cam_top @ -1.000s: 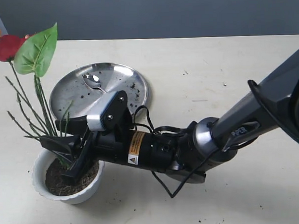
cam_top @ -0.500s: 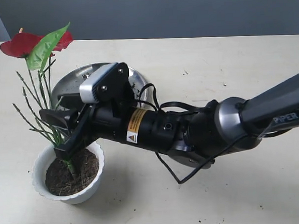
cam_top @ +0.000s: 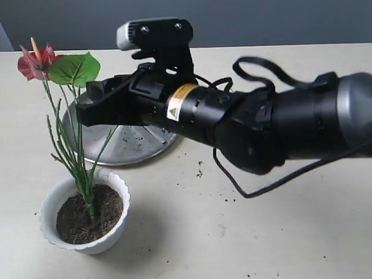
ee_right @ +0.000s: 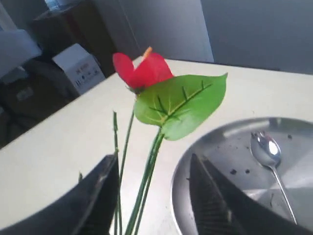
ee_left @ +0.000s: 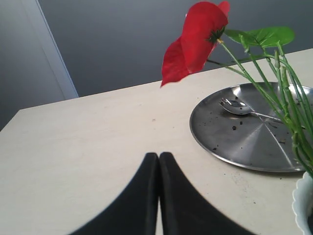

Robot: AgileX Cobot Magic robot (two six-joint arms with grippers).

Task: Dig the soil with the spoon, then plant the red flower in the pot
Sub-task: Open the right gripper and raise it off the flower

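Red flower upright in the pot, both grippers empty

Black fingers (ee_left: 144, 200) of the left gripper (ee_left: 159, 161) are pressed flat together with nothing between them, high over the pale table (ee_left: 88, 147). At the left of the exterior view, the small white pot with a scalloped rim (cam_top: 107, 239) sits on the table, filled with dark brown crumbly soil (cam_top: 71, 222). The artificial red flower (cam_top: 36, 62), with its broad green leaf (cam_top: 75, 69) and thin green stems (cam_top: 82, 175), stands upright in that soil. Behind the pot and to the right lies the wide round steel plate (cam_top: 128, 148), specked with soil. The slim silver spoon (ee_right: 266, 152) rests in it, bowl up. Over the plate's left edge hangs the right gripper (cam_top: 88, 102), fingers partly open and clasping nothing. The stems rise just beside its tips, and I cannot tell whether they touch.
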